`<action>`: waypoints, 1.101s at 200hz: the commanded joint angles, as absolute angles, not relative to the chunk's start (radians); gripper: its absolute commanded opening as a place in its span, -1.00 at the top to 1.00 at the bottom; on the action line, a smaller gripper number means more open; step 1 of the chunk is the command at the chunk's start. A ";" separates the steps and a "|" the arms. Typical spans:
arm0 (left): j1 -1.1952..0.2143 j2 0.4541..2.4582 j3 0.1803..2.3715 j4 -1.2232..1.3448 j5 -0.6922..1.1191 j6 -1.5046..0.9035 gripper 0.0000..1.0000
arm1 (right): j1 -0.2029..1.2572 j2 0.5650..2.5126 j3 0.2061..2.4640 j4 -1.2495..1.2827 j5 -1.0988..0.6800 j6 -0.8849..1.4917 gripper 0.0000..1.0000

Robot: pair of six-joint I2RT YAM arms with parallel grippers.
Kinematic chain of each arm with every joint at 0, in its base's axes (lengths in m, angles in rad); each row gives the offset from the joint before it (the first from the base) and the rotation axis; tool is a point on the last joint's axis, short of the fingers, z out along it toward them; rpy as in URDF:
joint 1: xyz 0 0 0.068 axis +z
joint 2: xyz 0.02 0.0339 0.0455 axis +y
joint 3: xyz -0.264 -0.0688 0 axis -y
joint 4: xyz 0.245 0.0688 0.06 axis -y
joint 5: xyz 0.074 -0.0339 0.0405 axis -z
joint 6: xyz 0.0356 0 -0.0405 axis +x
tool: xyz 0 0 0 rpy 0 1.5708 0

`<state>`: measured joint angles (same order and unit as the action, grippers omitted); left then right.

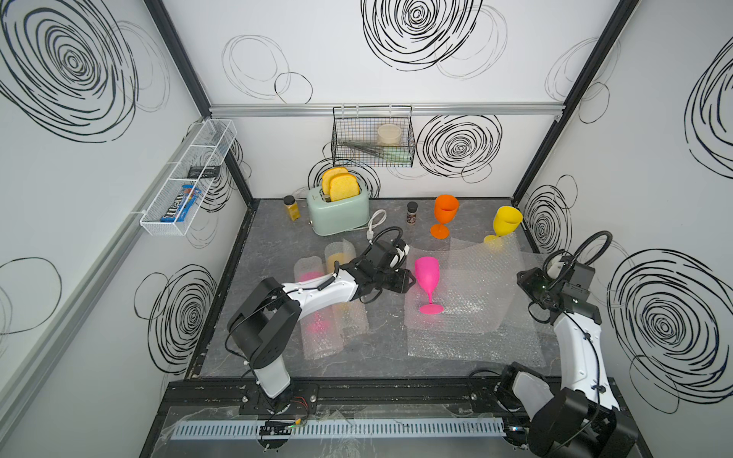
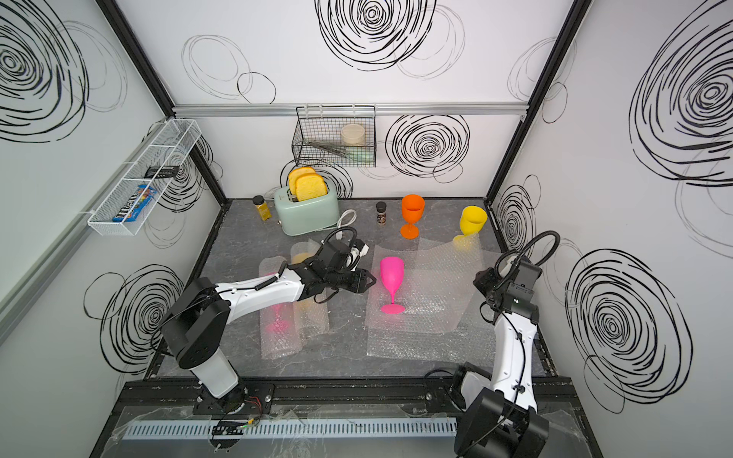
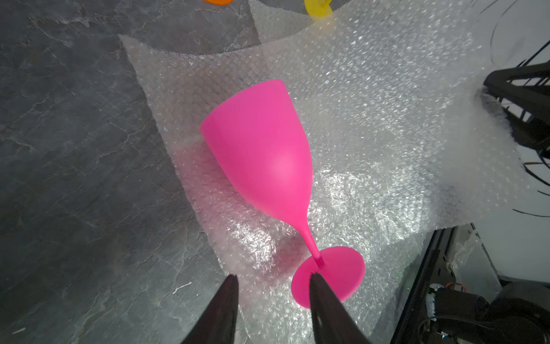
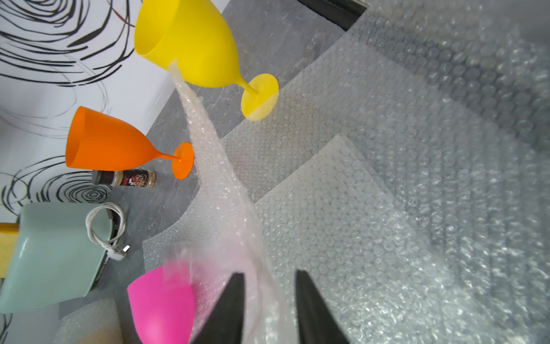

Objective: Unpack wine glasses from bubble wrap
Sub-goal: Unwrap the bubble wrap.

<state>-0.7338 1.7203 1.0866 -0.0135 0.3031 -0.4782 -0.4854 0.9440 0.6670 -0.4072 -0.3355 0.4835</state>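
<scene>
The hot pink goblet stands upright on a flattened bubble wrap sheet. The left gripper waits beside its foot, jaws partly apart and empty, probably placed to steady it. The right gripper has its jaws apart around a raised fold of that sheet without visibly pinching it, and two wrapped tubes lie unopened under the left arm.

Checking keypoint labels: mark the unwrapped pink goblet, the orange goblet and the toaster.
unwrapped pink goblet (image 3: pixel 262 149): left wrist view, middle of the bowl.
orange goblet (image 4: pixel 107 143): right wrist view, side of the bowl.
toaster (image 1: pixel 341 214): a top view, mint side wall.
</scene>
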 commanded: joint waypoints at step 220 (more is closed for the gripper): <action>-0.849 1.706 0.988 0.085 0.468 -0.524 -0.03 | 0.217 1.492 1.032 -0.296 -0.411 0.100 -0.30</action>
<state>-0.8410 1.7481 1.0317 0.0376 0.4446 -0.5270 0.2176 1.4380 0.9684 -0.3229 -0.4034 0.2283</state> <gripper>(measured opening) 0.518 0.654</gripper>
